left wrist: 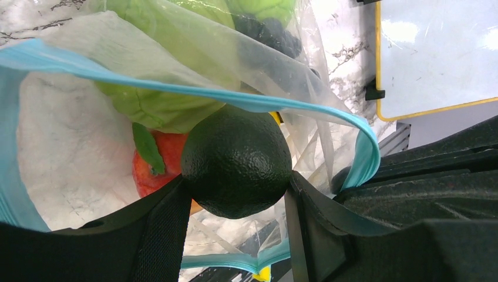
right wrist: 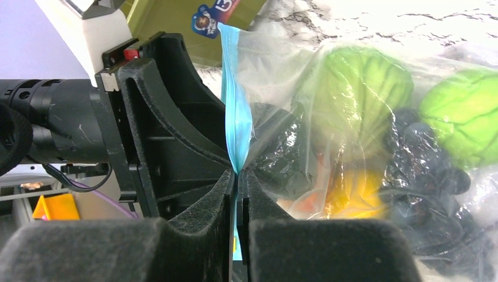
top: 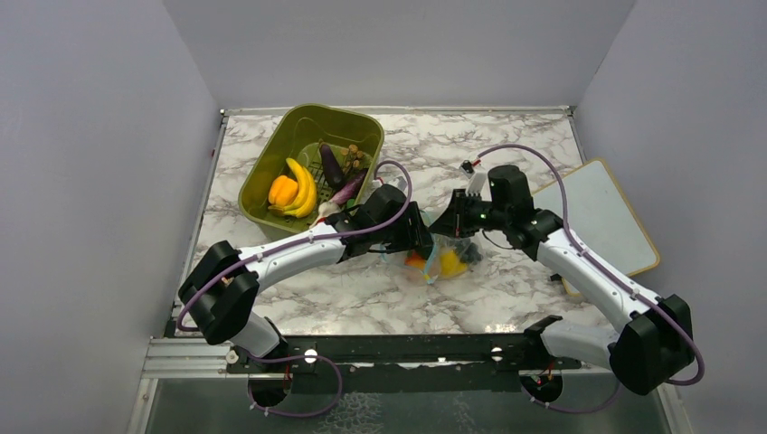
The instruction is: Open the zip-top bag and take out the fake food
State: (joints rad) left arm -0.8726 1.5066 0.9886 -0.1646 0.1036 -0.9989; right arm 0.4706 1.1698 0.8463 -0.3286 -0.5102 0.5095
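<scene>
Seen from above, the clear crinkly plastic zip-top bag [top: 448,260] lies mid-way on the white marble-patterned desk [top: 506,154], between the two arms. In the left wrist view, the left pincer [left wrist: 235,197] is clamped across a dark green pebbly round toy fruit [left wrist: 236,158] inside the gaping mouth. Hard and rounded, it may squirt free unless held at its widest. In the right wrist view, the right pincer [right wrist: 238,191] is pinched shut on the light blue zipper strip [right wrist: 235,106], likely the firmest hold on such limp, slippery film.

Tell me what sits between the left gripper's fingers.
A dark green round fruit with pebbled skin. The left gripper clamps it from both sides at the open mouth of the zip-top bag. The left wrist view shows this.
</scene>
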